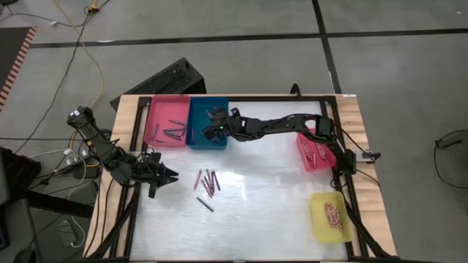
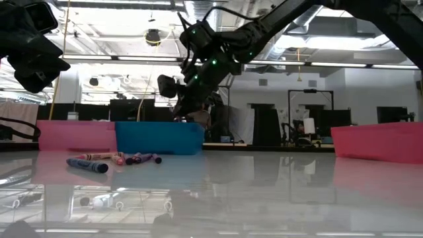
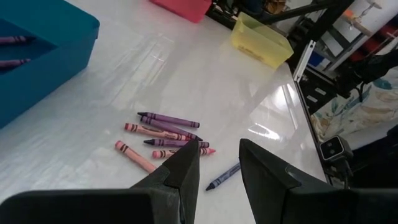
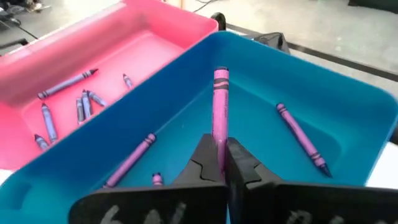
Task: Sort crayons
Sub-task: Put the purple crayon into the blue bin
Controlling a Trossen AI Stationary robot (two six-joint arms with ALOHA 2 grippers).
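Grey floor (image 1: 241,66) marked with dark tape lines (image 1: 219,38); a yellow cable (image 1: 86,51) trails across it. Beyond the table, strip lights (image 2: 119,61) run along an exposed ceiling above dark equipment racks (image 2: 304,122).

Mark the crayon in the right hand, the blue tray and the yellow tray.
crayon in the right hand (image 4: 220,106): right wrist view, middle of its purple shaft.
blue tray (image 4: 323,84): right wrist view, its far wall.
yellow tray (image 1: 316,219): high view, its left rim.
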